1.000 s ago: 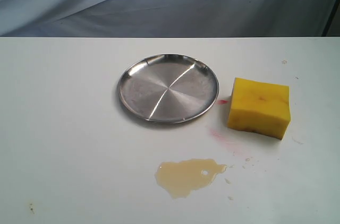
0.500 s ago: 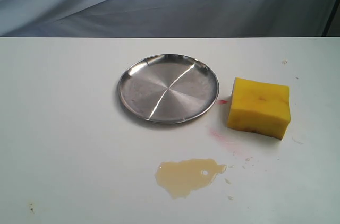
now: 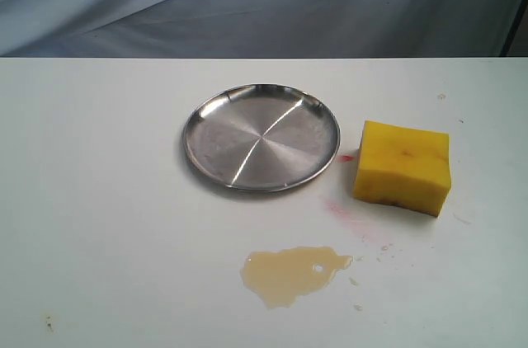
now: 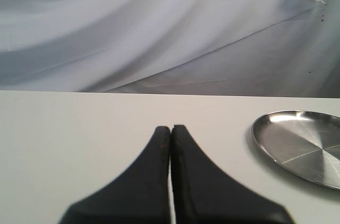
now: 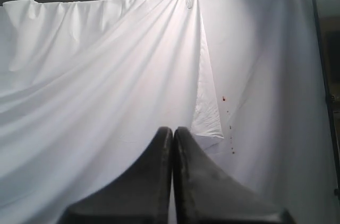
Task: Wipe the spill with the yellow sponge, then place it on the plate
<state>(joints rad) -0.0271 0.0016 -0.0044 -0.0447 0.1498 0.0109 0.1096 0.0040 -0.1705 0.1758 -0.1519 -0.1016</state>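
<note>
Left gripper (image 4: 171, 128): jaws pressed together along their whole length, nothing between them. It hangs above the white table (image 4: 64, 144) without touching it. The plate (image 4: 297, 144) lies beyond its fingertips and off to one side, well apart from them.

Right gripper (image 5: 173, 129): jaws likewise closed tight and empty, raised and pointing at the white curtain (image 5: 106, 75) (no table surface in that view).

Exterior view: the yellow sponge (image 3: 403, 165) sits flat on the table just beside the plate (image 3: 261, 138), out of reach of both grippers and untouched. The spill (image 3: 290, 274) lies on the table nearer the camera, apart from both, with faint pink-red smears (image 3: 338, 209) between it and the sponge.

Against the earlier exterior frames: no change. Sponge, plate and spill are all in the same places.
</note>
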